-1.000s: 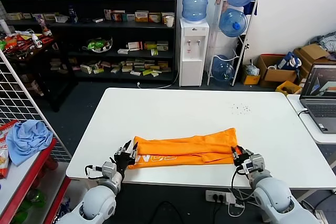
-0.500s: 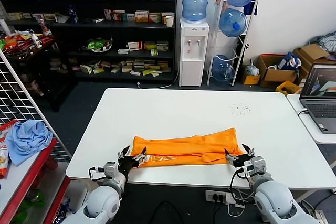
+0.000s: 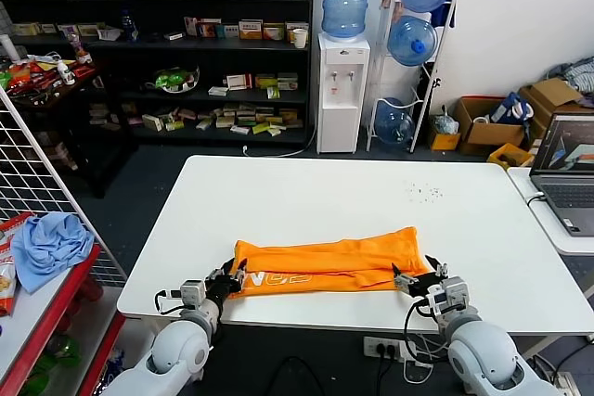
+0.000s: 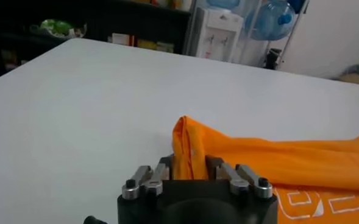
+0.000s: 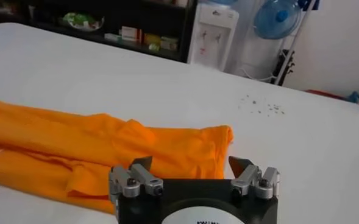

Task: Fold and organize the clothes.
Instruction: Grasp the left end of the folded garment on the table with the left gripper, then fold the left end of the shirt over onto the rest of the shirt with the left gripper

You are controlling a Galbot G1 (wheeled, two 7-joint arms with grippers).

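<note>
The orange T-shirt (image 3: 325, 264) lies folded into a long band near the front edge of the white table (image 3: 325, 187), with white lettering showing near its left end. My left gripper (image 3: 232, 277) is at the band's left end, closing on a bunched fold of the T-shirt (image 4: 188, 146); in the left wrist view this gripper (image 4: 190, 163) has fabric filling the gap. My right gripper (image 3: 414, 280) is at the right end, open, its fingers spread wide over the shirt's near corner (image 5: 167, 152) in the right wrist view (image 5: 191, 163).
A laptop (image 3: 568, 173) sits on a side table at the right. A light blue cloth (image 3: 48, 243) lies on a red rack at the left, beside a wire grid. Shelves and a water dispenser (image 3: 342, 90) stand beyond the table.
My left gripper has moved down at the shirt's left end and is closing on the fabric. My right gripper has shifted slightly left along the front edge and has opened.
</note>
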